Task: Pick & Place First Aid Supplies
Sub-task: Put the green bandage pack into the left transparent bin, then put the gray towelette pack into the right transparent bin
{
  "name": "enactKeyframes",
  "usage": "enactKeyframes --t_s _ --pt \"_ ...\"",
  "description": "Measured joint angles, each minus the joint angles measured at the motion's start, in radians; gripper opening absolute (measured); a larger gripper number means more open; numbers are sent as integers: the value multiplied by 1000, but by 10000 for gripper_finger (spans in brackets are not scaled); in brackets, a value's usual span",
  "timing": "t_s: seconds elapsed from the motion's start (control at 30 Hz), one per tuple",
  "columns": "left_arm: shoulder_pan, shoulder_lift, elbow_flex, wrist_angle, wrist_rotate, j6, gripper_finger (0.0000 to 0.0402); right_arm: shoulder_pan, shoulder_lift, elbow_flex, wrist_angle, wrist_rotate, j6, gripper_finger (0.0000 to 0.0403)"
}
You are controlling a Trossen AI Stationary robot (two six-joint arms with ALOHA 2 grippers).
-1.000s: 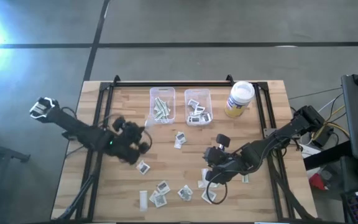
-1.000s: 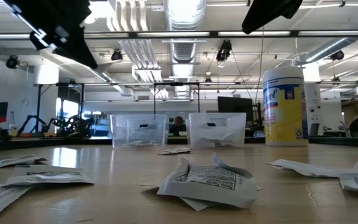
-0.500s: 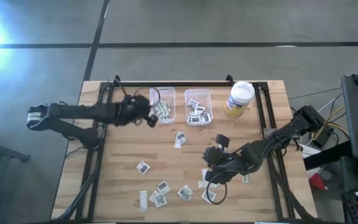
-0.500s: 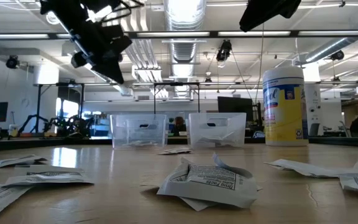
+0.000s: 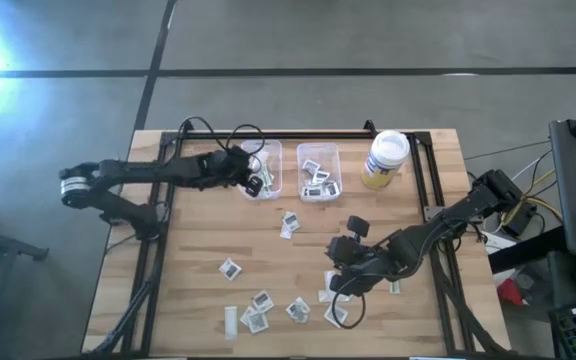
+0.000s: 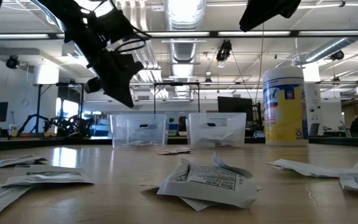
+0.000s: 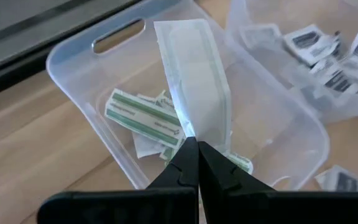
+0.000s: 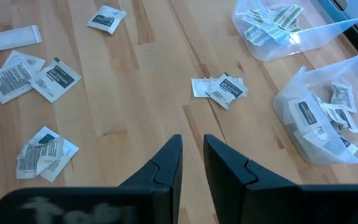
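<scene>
Roughly midway
Left end effector (image 7: 192, 163): pinching long pale paper strip (image 7: 194, 81) over clear plastic strip bin (image 5: 261, 168), release pending.
Right end effector (image 8: 191, 163): slightly parted, empty, above bench (image 5: 198, 240).
Left: about ten loose white square packets (image 5: 230, 267) on bench.

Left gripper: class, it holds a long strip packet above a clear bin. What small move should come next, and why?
Probably open the fingers and let go. The left gripper is shut on the long strip packet, which hangs over the left clear bin, where similar strips already lie. The right gripper waits over the table.
</scene>
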Motion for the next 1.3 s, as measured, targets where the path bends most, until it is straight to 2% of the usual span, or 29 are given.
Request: enactKeyframes --t_s 0.27,0.47,0.63,1.0,1.3 --pt "2 87 13 11 4 33 0 0 0 0 0 0 1 61" --pt "3 105 25 12 5 58 2 0 0 0 1 0 4 61" --pt "3 89 26 11 4 84 20 0 0 0 4 0 4 61" --pt "3 39 40 1 0 109 100 0 0 0 8 0 4 61" --pt "-76 -70 48 -46 -1 174 108 0 0 -22 12 1 2 61"
